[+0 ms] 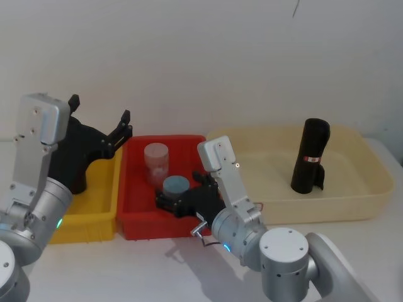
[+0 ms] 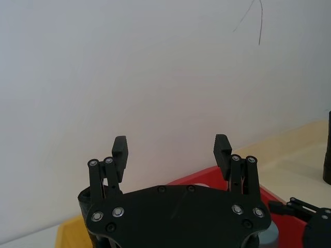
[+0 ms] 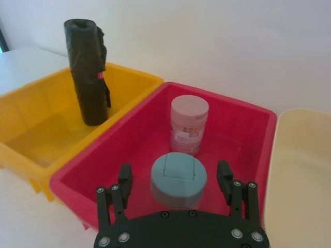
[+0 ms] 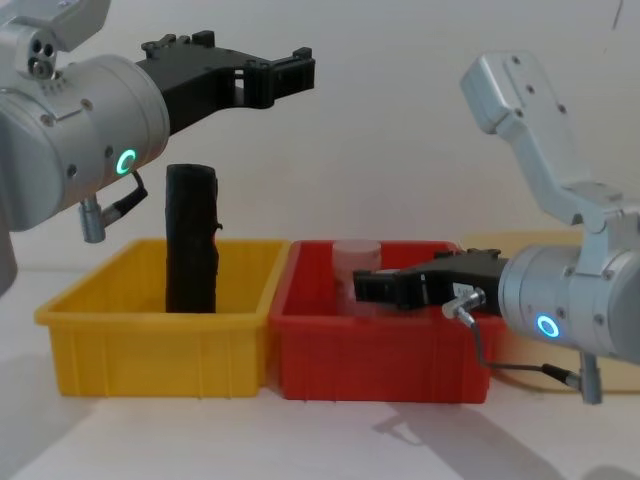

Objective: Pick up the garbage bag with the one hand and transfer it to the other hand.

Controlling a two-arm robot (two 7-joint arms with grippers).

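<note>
Head view puts the garbage bag [image 1: 310,156] upright in the cream tray [image 1: 371,189] on the right, red-and-white band at its middle, untouched — so nothing of the task looks done yet. Left gripper [image 1: 101,117] hangs above the yellow bin [image 1: 94,217], jaws spread wide and empty. Right gripper [image 3: 174,181] sits low in the red bin [image 3: 243,116], open around nothing, just short of a teal-lidded jar [image 3: 178,178] — pickup and handover both remain.
</note>
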